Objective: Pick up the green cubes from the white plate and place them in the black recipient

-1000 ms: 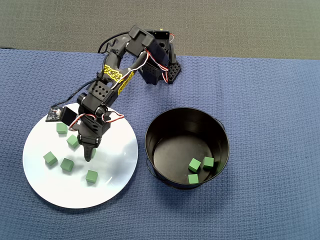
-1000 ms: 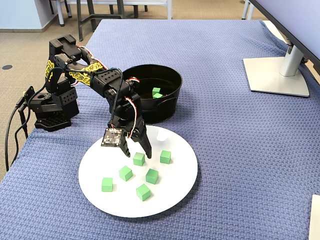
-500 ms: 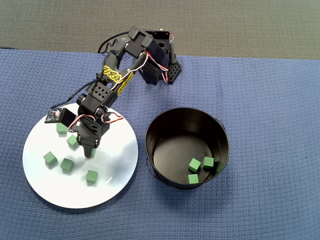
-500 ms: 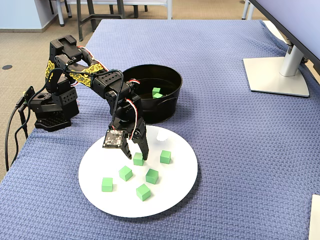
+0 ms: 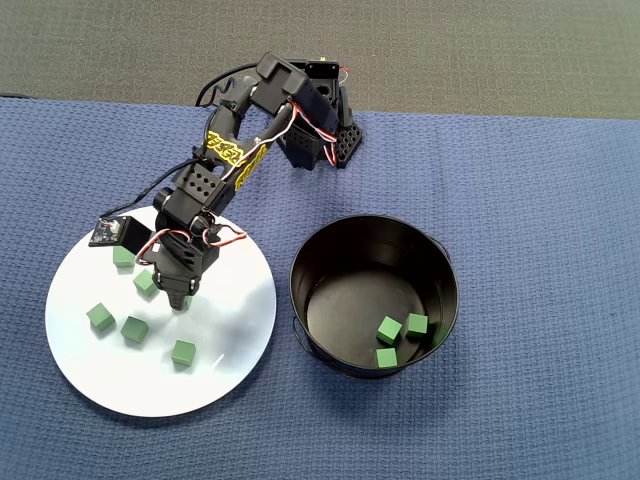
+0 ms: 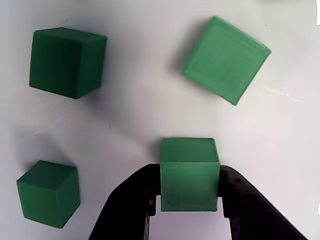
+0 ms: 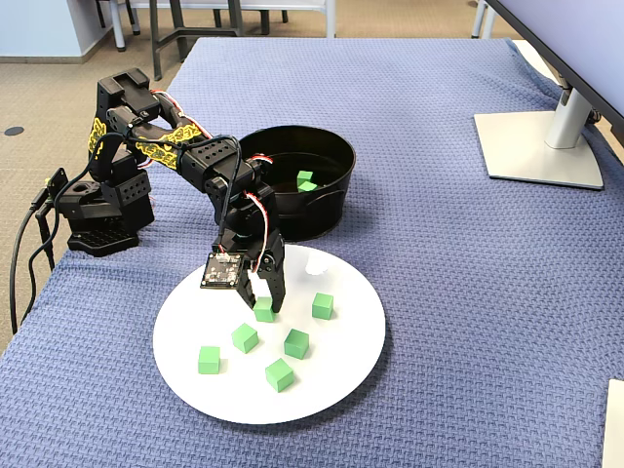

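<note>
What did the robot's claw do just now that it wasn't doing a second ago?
The gripper closed its two fingers around one green cube on the white plate. A second ago the fingers stood open on either side of that cube. The other cubes on the plate did not move, and the three cubes in the black pot lie where they were.

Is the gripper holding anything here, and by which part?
Yes: the gripper is closed on one green cube, fingers pressing its two opposite side faces, on the white plate.
</note>
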